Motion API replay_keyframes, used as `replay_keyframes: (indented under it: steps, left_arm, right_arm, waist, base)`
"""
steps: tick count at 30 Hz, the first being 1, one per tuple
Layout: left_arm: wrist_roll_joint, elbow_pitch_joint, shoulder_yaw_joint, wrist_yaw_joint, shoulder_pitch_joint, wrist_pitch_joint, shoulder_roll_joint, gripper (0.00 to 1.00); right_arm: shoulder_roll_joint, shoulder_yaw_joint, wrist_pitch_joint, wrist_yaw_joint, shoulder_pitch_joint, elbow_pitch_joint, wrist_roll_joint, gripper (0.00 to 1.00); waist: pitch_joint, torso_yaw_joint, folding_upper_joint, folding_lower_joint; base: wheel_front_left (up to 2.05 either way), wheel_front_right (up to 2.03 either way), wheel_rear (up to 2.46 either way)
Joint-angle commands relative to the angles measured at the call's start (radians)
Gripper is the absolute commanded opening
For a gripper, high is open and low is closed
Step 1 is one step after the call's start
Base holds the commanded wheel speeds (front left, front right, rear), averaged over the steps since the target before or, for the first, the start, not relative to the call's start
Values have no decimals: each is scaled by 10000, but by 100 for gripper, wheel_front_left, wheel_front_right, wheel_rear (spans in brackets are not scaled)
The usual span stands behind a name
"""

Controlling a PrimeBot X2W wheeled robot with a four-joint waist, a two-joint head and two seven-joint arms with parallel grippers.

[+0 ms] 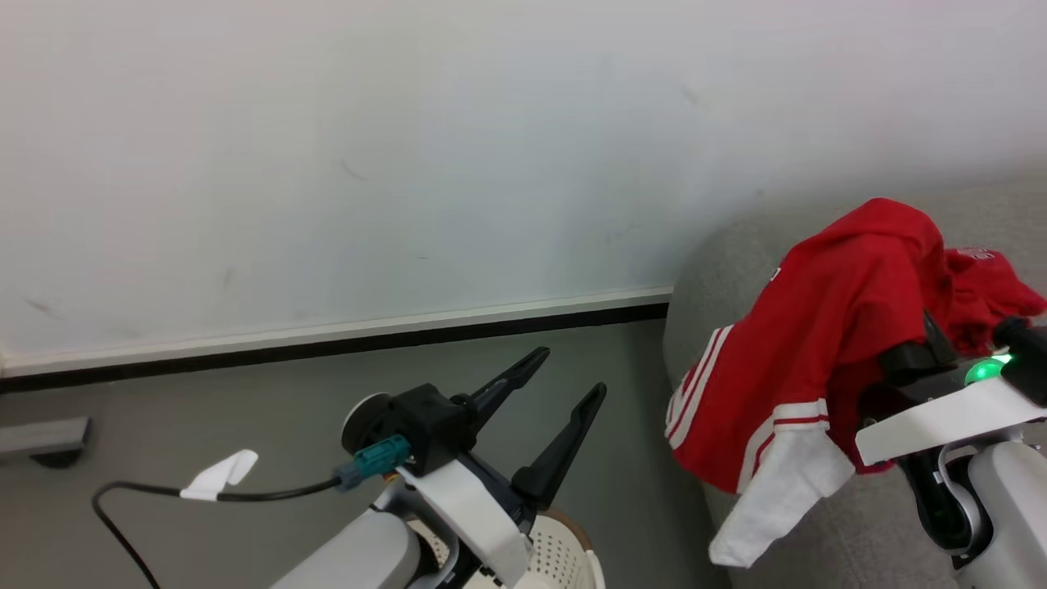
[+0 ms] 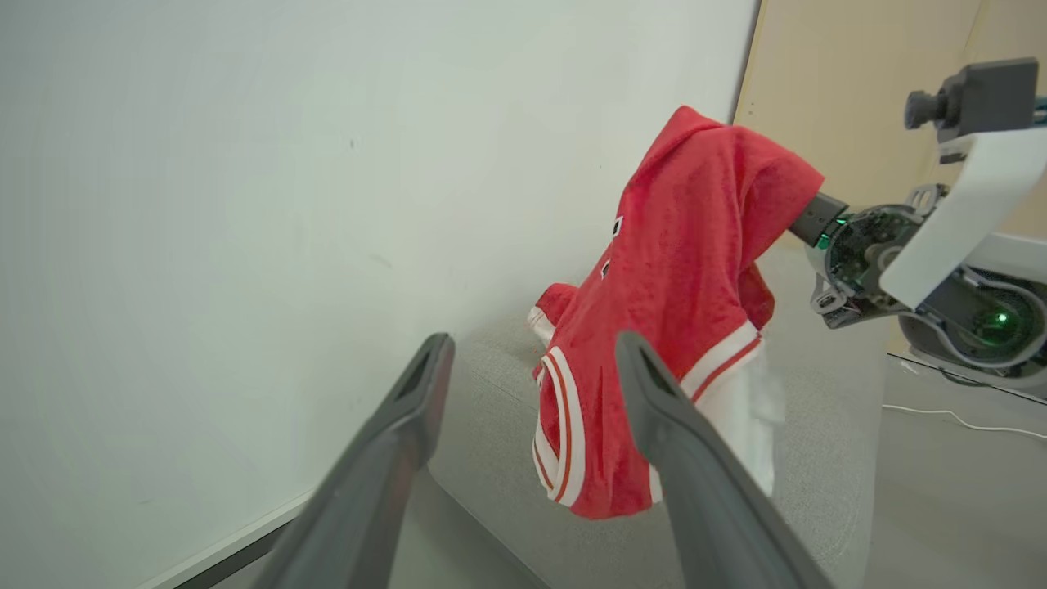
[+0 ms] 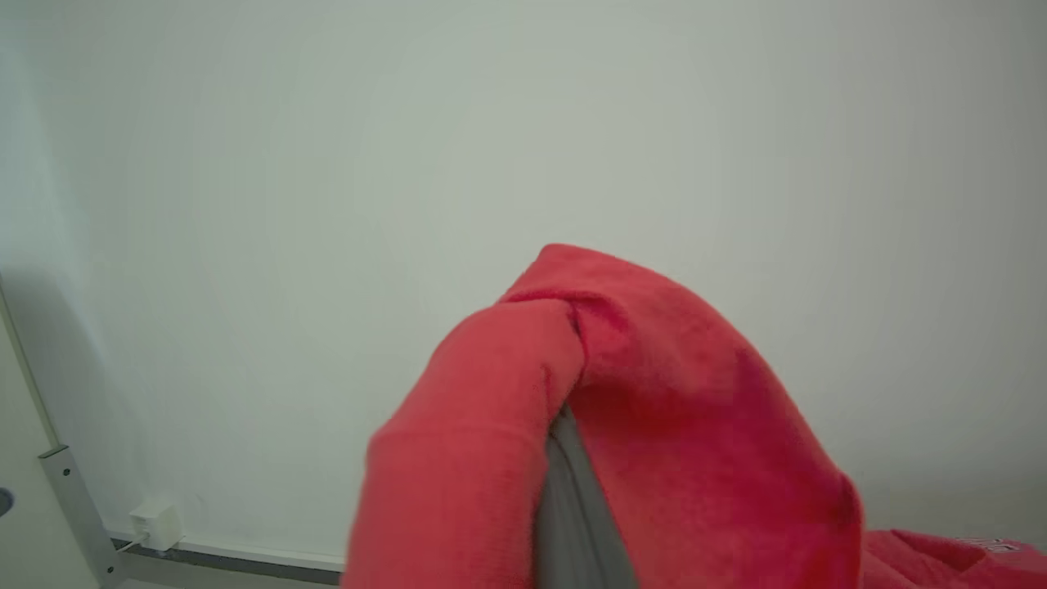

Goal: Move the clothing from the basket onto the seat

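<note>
Above the seat [image 1: 720,270], the clothing [image 1: 826,327] hangs clamped in the right gripper [image 3: 568,491].

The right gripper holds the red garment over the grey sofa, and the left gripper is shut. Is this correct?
Not fully. In the head view the left gripper is open, its jaws apart. The right gripper does hold the red garment over the grey sofa.

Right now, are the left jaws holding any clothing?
No, the left gripper has its jaws open and empty; the clothing drapes the right arm.
</note>
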Motion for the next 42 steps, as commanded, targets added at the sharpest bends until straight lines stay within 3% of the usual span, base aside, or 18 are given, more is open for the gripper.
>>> replay_keyframes:
  steps: [1, 13, 23, 34, 42]
  left_arm:
    - [58, 79, 9, 6, -55, -58, 80, 100]
    - [208, 798, -36, -161, -443, -275, 32, 100]
    - [509, 982, -199, -236, -731, -400, 62, 100]
    - [711, 807, -330, -299, -982, -501, 173, 100]
    - [1139, 358, -402, -461, -1669, -228, 533, 100]
  right_arm:
    - [-67, -114, -31, 6, -23, -159, -28, 0]
    - [-322, -844, -30, 6, 354, -1024, -320, 0]
    - [-63, -1382, -31, 6, 769, -1573, -525, 0]
    - [213, -1925, -31, 6, 715, -2098, -591, 0]
    - [276, -2712, -30, 6, -329, -2445, -677, 0]
  waist:
    - [194, -580, -1, 0]
    - [604, -2418, -1, 0]
    - [1051, -3407, -1, 0]
    - [1714, -3471, -1, 0]
    - [3533, -2825, -1, 0]
  base:
    - [0, 0, 0]
    - [0, 0, 0]
    - [0, 0, 0]
    - [0, 0, 0]
    - [0, 0, 0]
